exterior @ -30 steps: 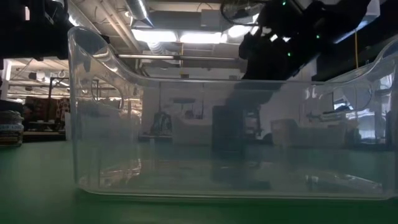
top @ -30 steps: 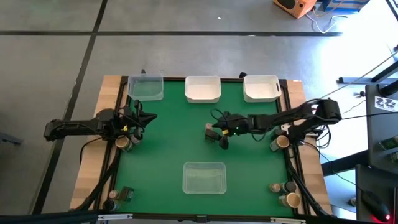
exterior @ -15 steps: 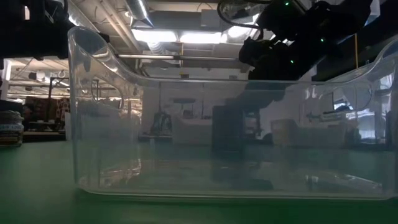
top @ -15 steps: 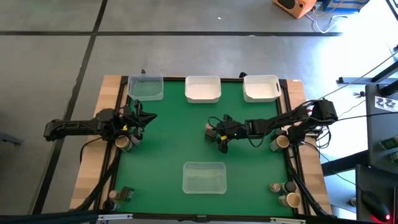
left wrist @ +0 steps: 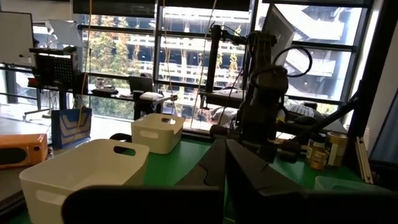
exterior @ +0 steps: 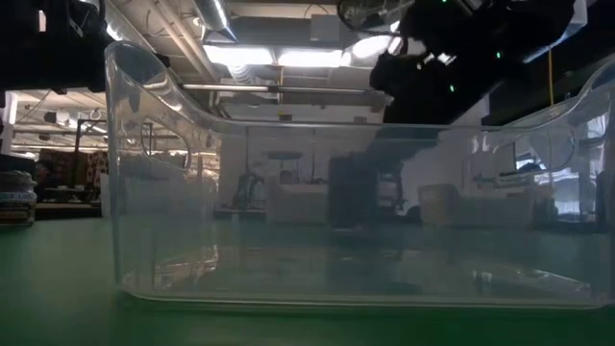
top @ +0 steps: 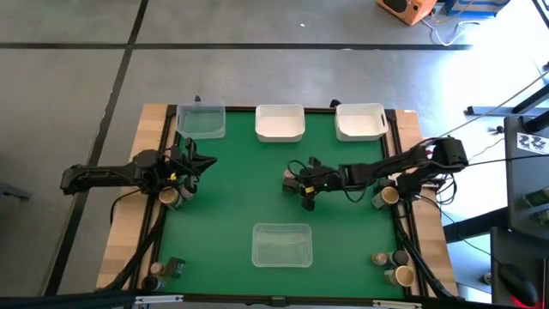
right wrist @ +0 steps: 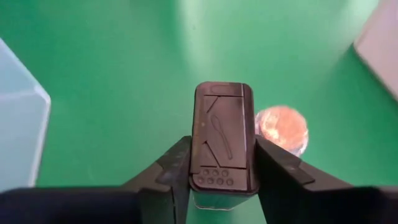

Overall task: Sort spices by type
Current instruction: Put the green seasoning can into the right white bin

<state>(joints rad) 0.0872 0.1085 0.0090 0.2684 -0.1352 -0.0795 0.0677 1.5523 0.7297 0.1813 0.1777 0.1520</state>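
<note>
Your right gripper (top: 306,190) sits near the middle of the green table (top: 232,197), reaching in from 3 o'clock, and its 2 fingers (right wrist: 179,163) are pressed against both sides of a dark rectangular spice tin (right wrist: 222,138) with a flip-top lid, so the pincer is clamped on that tin. In the right wrist view the tin stands upright between the fingers, and a small round jar with a shiny orange-tan top (right wrist: 283,127) sits on the green just beside it, on the side toward a white tray edge. Your left gripper (top: 187,165) waits at 9 o'clock near the table's left edge with its fingers (left wrist: 245,171) together and nothing between them. Seen from above, 3 trays line the far edge at 12 o'clock: a clear one (top: 201,120) and 2 white ones (top: 280,122), and a clear tray (top: 280,244) sits at 6 o'clock. More spice jars (top: 390,264) stand on the green at the near right corner.
</note>
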